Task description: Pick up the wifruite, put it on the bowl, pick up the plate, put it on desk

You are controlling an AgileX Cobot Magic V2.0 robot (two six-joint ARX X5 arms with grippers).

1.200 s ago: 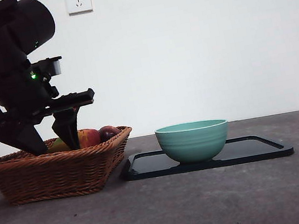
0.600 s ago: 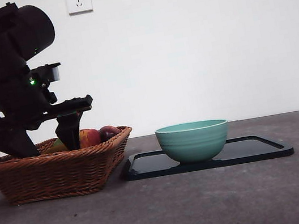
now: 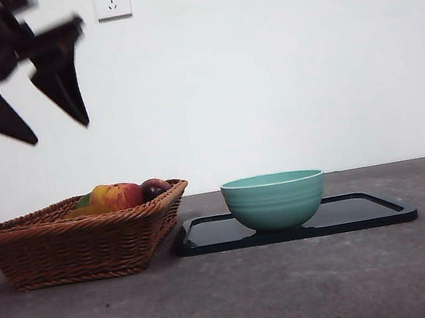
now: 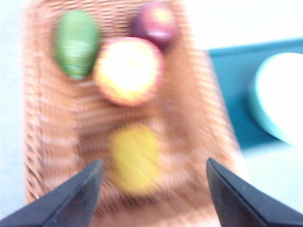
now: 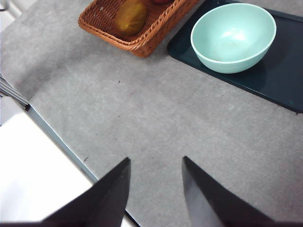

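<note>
Wifruite (image 4: 135, 158) below open left claw (image 4: 151, 189)

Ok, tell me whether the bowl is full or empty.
Empty. The right wrist view looks straight into the bowl and shows only its bare mint-green inside; the fruit sits in the basket.

The basket (image 3: 79, 238) stands on the worktop (image 3: 300, 291), left of the tray (image 3: 368, 210). The bowl (image 3: 275, 199) sits on the tray. Fruits (image 3: 121, 195) lie in the basket.

A mint-green bowl (image 3: 275, 198) sits on a black tray (image 3: 368, 213) beside a brown woven basket (image 3: 72, 244).
</note>
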